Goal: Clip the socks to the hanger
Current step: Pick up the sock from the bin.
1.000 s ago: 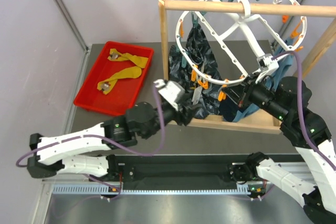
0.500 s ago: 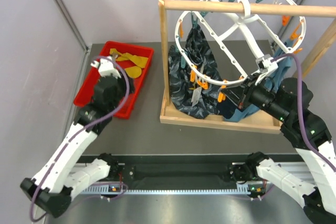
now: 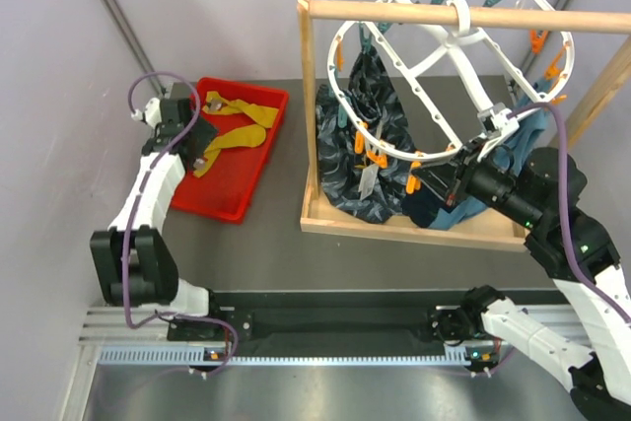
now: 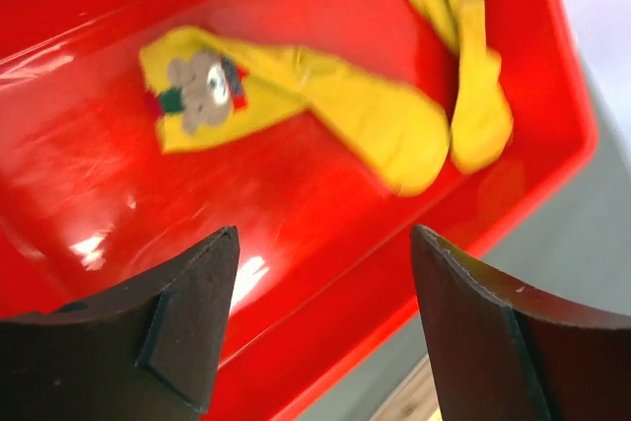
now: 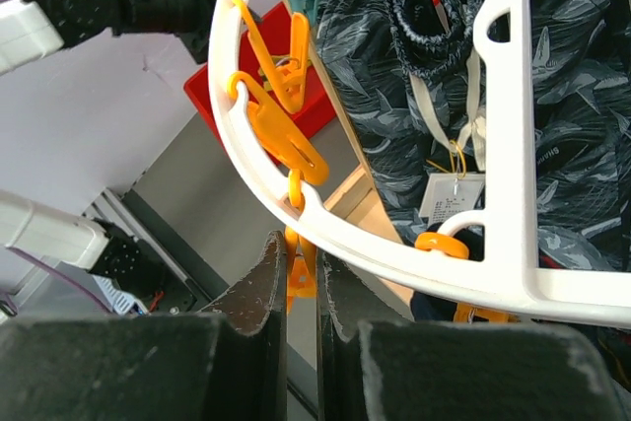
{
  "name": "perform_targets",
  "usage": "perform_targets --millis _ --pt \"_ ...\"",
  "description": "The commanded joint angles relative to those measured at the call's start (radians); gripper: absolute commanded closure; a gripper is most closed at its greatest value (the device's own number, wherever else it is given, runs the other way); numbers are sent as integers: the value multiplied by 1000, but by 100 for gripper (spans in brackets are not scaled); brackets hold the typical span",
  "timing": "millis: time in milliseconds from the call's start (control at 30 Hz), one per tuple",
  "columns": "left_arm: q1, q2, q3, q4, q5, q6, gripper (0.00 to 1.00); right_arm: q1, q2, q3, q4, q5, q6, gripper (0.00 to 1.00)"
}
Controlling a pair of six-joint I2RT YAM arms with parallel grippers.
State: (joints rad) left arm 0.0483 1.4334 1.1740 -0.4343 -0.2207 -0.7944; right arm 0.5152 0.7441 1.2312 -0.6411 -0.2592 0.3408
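Left wrist: two yellow socks.

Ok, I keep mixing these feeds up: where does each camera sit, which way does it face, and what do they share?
Top external: above and behind the bases, looking down at the table; both arms show.
Left wrist: on the left gripper, looking down into the red tray at yellow socks; fingers apart.
Right wrist: on the right gripper, facing the hanger; fingers closed on an orange clip.
Shared: top external shows tray, socks, hanger too.
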Motion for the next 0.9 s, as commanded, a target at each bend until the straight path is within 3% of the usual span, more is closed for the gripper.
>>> perform_targets --millis 0,267,367,667,867 --pt "56 134 139 -26 -40 -204 25 3 -12 22 86 9 -19 100" --pt "67 396 361 -158 -189 -408 23 3 -15 13 95 -6 -11 100" --pt "68 485 438 -239 -243 -558 22 5 -14 10 97 -6 -8 100" --pt "94 650 475 -241 -235 -712 21 5 -26 14 86 8 1 100" --pt "105 705 507 -340 -239 -781 22 3 -22 16 86 8 4 100"
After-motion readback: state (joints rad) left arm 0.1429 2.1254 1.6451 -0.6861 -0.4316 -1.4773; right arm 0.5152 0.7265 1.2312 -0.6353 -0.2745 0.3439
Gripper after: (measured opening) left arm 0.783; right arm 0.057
